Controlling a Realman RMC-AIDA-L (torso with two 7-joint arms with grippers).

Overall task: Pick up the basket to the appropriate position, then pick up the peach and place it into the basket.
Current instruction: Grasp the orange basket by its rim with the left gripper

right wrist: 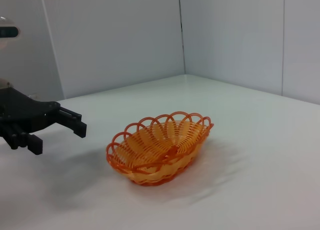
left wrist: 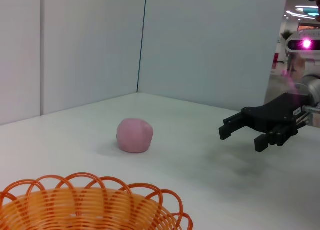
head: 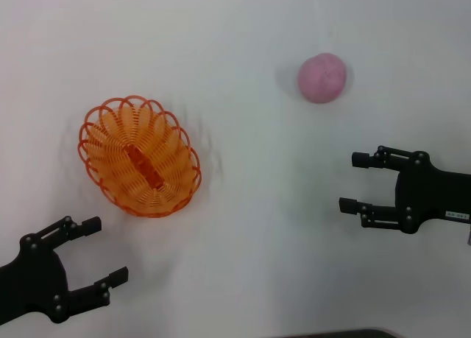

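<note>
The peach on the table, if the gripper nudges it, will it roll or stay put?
The peach looks round and smooth, resting free on the bare table, so a sideways nudge would probably roll it. Its surface seems matte, so open fingers closing evenly around its middle would likely hold.

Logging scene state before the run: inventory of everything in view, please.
basket: 1, orange, empty, on the table's left side, ahead of the left gripper.
peach: 1, pink, on the table's far right, apart from the basket.
table: 1, white, under everything.
wall panels: white, behind the table in both wrist views.
left gripper: 1, black, open, near left corner, holding nothing.
right gripper: 1, black, open, right side, nearer than the peach, holding nothing.
</note>
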